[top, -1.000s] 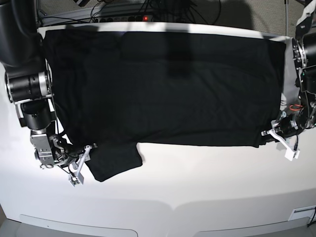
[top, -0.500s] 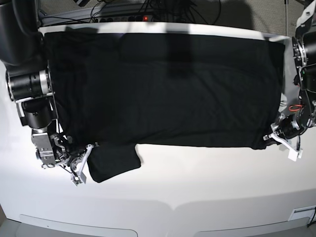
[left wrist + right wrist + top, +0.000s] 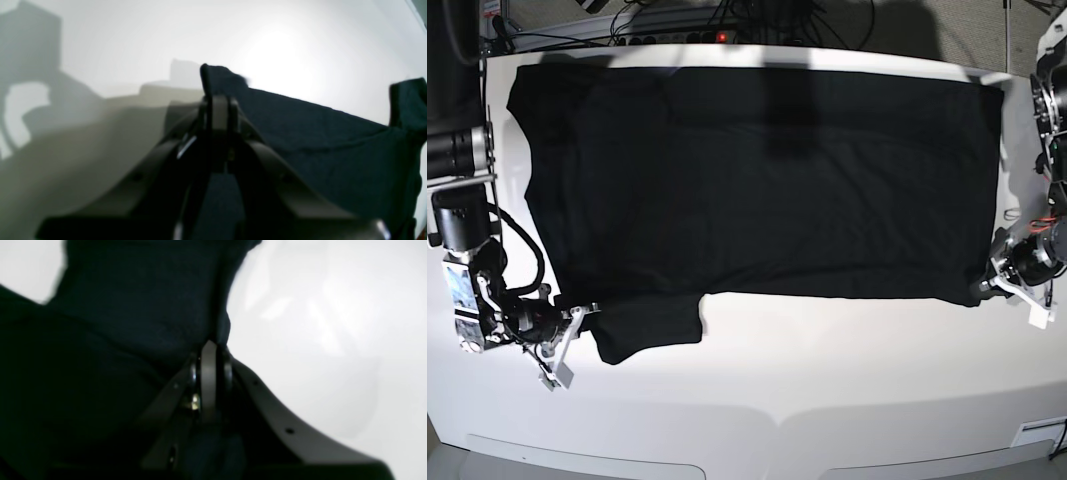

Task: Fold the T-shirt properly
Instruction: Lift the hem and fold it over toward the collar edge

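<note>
The black T-shirt lies spread flat across the white table, one short sleeve sticking out toward the front right. My right gripper is shut on the sleeve's outer edge; in the right wrist view its jaws pinch black cloth. My left gripper is shut on the shirt's front left hem corner; in the left wrist view the closed jaws hold that corner, and the shirt stretches away to the right.
A power strip and cables run along the table's back edge. The two arm bases stand at the far left and far right. Bare white table lies in front of the shirt.
Both grippers are now a little higher, with the cloth in them. The right one went slightly outward and toward the front, dragging the sleeve along. The left one shifted slightly outward, pulling the hem corner taut.
</note>
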`<state>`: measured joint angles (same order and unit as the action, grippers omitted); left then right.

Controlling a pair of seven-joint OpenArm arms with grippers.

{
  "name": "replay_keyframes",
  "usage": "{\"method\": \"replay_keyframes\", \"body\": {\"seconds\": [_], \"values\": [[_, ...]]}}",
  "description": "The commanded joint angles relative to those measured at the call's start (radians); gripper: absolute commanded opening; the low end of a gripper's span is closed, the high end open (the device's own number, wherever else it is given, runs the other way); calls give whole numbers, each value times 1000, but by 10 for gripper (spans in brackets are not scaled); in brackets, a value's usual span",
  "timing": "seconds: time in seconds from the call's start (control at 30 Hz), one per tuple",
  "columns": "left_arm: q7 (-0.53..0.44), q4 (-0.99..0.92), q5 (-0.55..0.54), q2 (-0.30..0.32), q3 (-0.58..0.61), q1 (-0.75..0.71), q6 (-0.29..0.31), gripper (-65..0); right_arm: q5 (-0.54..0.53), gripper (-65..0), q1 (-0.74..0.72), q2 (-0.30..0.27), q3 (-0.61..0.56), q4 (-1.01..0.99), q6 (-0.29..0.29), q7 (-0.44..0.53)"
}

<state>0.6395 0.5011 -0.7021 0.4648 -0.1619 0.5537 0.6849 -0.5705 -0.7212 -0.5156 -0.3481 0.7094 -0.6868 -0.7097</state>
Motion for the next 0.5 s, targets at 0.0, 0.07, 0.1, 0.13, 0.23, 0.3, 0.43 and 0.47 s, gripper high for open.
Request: {"method": "replay_keyframes", "body": {"seconds": [0.0, 0.07, 0.1, 0.13, 0.23, 0.3, 0.43, 0.47], "values": [[-6, 32, -34, 20, -1, 29, 11, -650, -34, -650, -11, -21, 5, 69, -3, -6], [24, 60, -46, 27, -1, 27, 11, -650, -71, -650, 45, -44, 5, 200, 41, -42], [44, 70, -59, 32, -1, 27, 11, -650, -82, -650, 76, -59, 7, 269, 68, -50], [58, 78, -77, 35, -1, 26, 11, -650, -82, -650, 107, -71, 15, 333, 85, -62], [89, 99, -150, 55, -1, 11, 11, -650, -39, -650, 204, -92, 88, 494, 101, -98], [98, 132, -214, 77, -1, -23, 11, -650, -40, -650, 277, -93, 166, 595, 104, -122], [103, 259, -288, 112, -1, -126, 12, -650, -84, -650, 415, -91, 328, 774, 104, -169], [105, 303, -301, 116, -1, -158, 11, -650, -98, -650, 450, -92, 365, 812, 104, -177]]}}
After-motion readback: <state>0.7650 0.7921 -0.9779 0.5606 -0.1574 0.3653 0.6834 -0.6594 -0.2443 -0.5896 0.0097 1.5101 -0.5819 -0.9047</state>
